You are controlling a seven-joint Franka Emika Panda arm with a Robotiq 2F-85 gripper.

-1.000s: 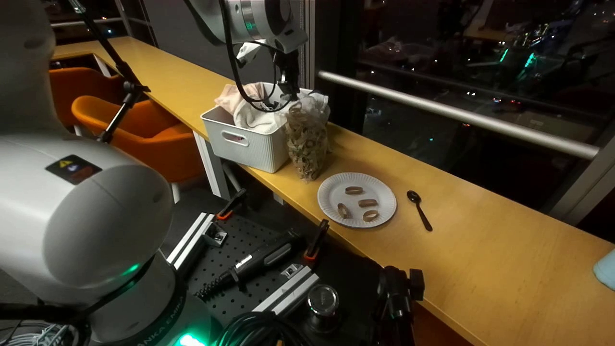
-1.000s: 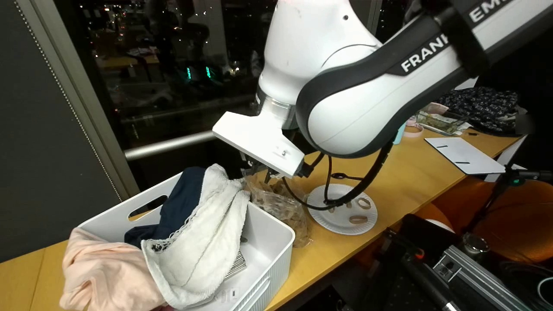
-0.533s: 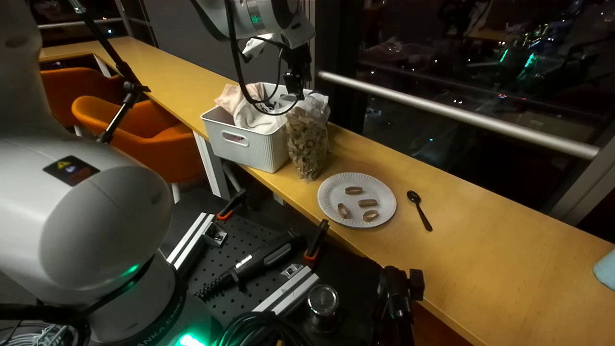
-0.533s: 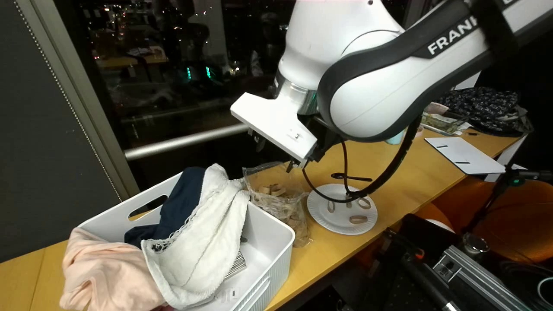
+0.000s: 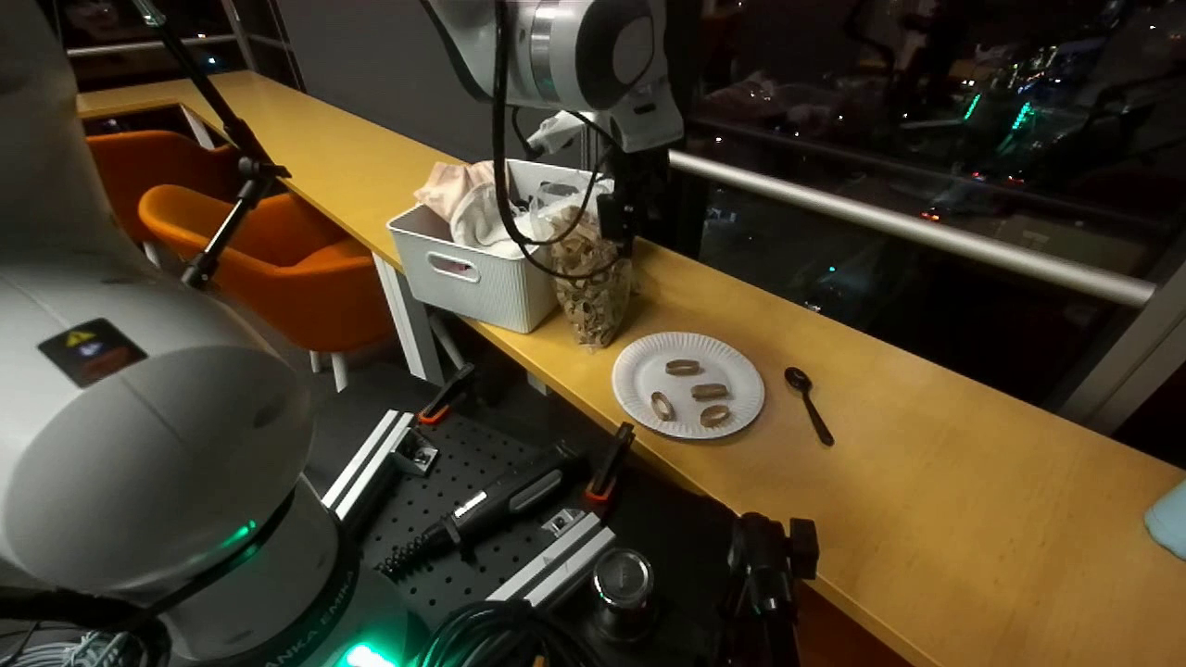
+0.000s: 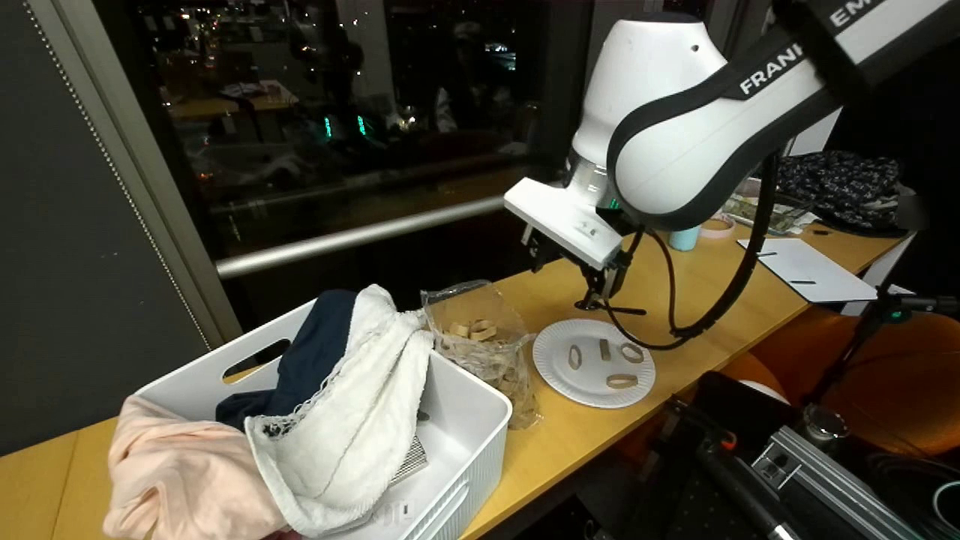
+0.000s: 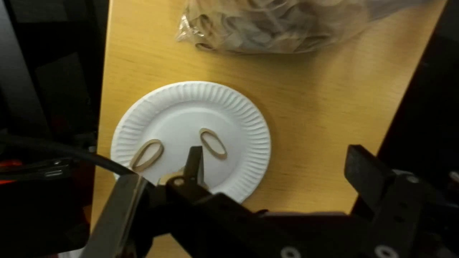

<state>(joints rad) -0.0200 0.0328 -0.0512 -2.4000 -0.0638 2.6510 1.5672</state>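
My gripper [image 7: 275,149] is open, its two fingers wide apart with part of a paper plate and the wooden tabletop seen between them. In the wrist view the left finger [image 7: 193,161] overlaps the white paper plate [image 7: 259,139]; the right finger [image 7: 364,172] stands over the far side of the table. Several thin tan rings lie on the plate, among them one ring [image 7: 222,156] just by the left fingertip; another is partly hidden behind that finger. A clear plastic bag [image 6: 487,352] full of similar rings stands apart from the gripper, its mouth open. In an exterior view the gripper [image 6: 568,276] hangs above the table behind the plate.
A white basket [image 5: 491,292] with a white cloth [image 6: 349,420], a peach cloth [image 6: 187,472] and a navy cloth [image 6: 319,364] stands beside the bag. A black spoon [image 5: 808,405] lies past the plate. A metal rail [image 5: 880,218] runs along the window.
My gripper was at the bag's top a second ago. It has moved right in both exterior views, away from the bag and towards the plate. The bag and plate stay in place.
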